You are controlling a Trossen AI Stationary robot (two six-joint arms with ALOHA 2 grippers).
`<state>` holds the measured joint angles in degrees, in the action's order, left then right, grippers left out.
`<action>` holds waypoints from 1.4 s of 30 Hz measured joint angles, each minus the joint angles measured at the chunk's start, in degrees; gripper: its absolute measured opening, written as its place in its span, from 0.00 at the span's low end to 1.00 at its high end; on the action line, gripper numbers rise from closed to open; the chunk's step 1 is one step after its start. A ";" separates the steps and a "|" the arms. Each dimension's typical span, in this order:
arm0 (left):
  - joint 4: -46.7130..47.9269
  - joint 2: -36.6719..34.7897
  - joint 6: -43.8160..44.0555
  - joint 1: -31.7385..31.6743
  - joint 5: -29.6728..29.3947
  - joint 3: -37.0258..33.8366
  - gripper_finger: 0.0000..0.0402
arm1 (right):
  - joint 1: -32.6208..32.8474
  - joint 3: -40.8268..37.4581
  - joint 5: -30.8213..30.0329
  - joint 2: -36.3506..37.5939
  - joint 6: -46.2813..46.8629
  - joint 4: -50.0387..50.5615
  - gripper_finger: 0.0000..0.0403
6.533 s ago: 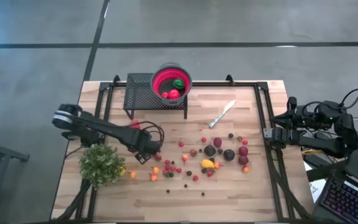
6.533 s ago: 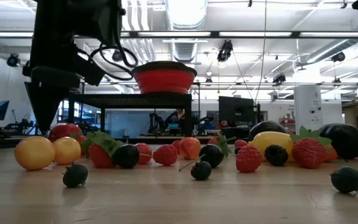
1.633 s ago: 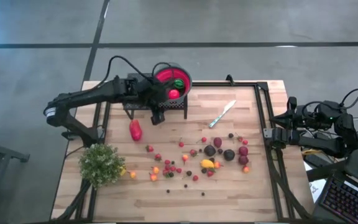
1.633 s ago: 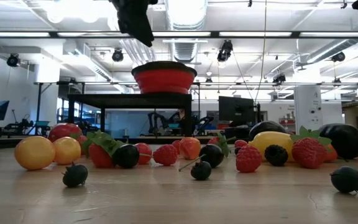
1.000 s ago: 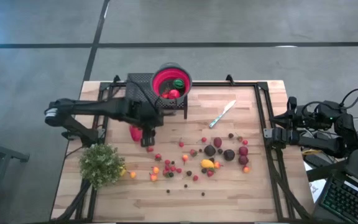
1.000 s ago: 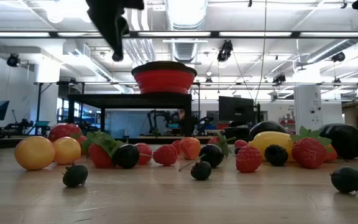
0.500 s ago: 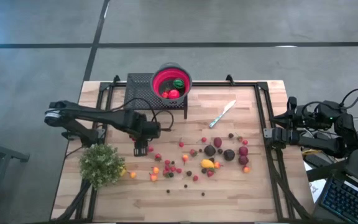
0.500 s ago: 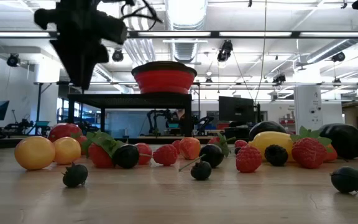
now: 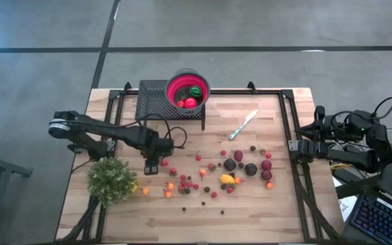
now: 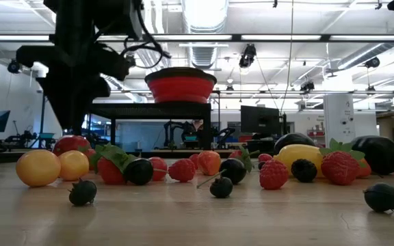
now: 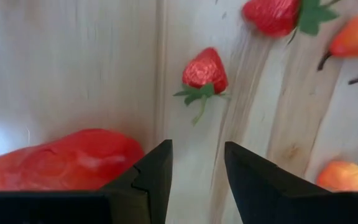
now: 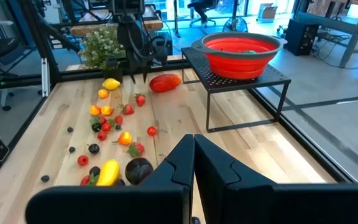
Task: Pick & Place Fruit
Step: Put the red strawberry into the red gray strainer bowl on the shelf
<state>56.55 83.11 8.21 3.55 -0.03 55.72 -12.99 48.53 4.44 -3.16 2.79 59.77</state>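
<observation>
Left gripper (image 11: 196, 168): fingers partly spread, empty, above bare desk (image 11: 67, 68). The larger red piece (image 11: 61, 165) lies just beside one finger; a strawberry (image 11: 204, 70) lies beyond. Remaining fruit (image 9: 233, 170) scattered mid-desk. Right gripper (image 12: 194, 149): fingers pressed together, empty, at desk's right edge.

Pale planked wood under glossy toy fruit

The light wooden tabletop (image 9: 250, 204) shows fine grain and plank seams, smooth with a soft sheen. The large red fruit piece (image 11: 61, 165) looks like shiny, smooth plastic; the small red strawberry with green leaves (image 11: 204, 71) has a dimpled, glossy skin. The red bowl (image 12: 241, 53) is matt and rubbery-looking, resting on a black perforated metal stand (image 12: 260, 81). The silver knife (image 9: 243, 124) gleams like metal. The dark left gripper (image 11: 194, 180) fingers are matt plastic.
</observation>
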 joint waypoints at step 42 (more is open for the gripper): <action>-5.55 11.13 0.57 0.04 0.76 -0.81 0.19 | 0.00 0.01 0.00 0.00 0.18 0.01 0.02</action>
<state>51.00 94.24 8.78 3.60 0.73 54.92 -12.99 48.55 4.44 -3.16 2.96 59.78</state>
